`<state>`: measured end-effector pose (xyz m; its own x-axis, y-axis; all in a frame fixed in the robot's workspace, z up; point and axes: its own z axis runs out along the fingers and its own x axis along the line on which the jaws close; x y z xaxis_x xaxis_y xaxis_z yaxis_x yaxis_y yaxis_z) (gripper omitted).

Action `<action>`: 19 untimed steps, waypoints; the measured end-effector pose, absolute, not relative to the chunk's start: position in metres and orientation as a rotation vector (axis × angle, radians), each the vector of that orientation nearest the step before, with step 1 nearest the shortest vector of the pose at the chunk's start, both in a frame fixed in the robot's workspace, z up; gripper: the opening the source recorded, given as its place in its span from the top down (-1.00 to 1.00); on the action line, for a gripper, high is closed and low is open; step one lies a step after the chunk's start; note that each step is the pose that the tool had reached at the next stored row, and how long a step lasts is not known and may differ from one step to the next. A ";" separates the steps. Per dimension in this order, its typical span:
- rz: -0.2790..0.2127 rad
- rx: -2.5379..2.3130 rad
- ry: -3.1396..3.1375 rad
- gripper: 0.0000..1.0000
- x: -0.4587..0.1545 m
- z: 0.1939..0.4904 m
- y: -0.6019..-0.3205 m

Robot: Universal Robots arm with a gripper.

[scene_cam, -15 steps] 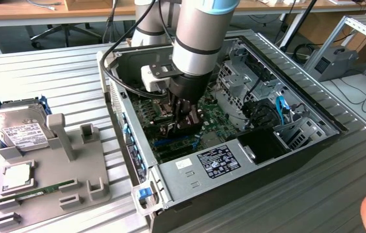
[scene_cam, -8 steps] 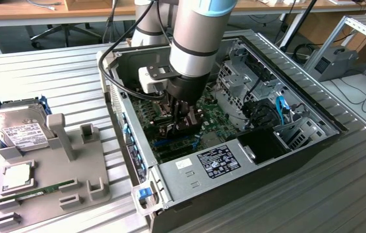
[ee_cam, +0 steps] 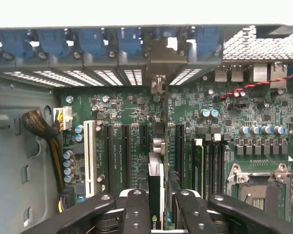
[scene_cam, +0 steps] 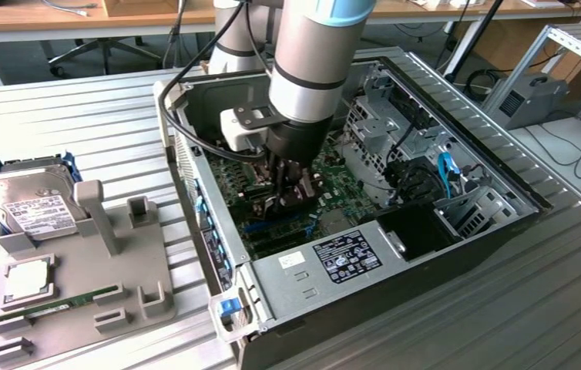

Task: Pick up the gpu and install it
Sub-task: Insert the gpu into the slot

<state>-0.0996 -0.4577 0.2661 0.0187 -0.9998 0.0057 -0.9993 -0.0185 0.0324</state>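
Our claw [ee_cam: 156, 214] is closed on the gpu [ee_cam: 156, 180], held edge-down inside the computer case [scene_cam: 455, 231] above the motherboard [ee_cam: 234, 122]; we should keep it square over its slot.

Colours inside the computer case

Green motherboard [ee_cam: 136, 105], blue clips [ee_cam: 129, 41], a white slot [ee_cam: 90, 156], black card [ee_cam: 156, 195] at its 3 o'clock.

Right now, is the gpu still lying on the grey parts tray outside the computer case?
No. The gpu stands edge-on between the gripper fingers over the motherboard slots inside the case, not on the tray.
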 end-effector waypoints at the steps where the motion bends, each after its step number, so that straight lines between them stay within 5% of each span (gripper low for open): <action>1: -0.029 2.239 -2.164 0.48 -0.100 0.266 -0.458; 19: -0.028 2.252 -2.150 0.48 -0.100 0.267 -0.457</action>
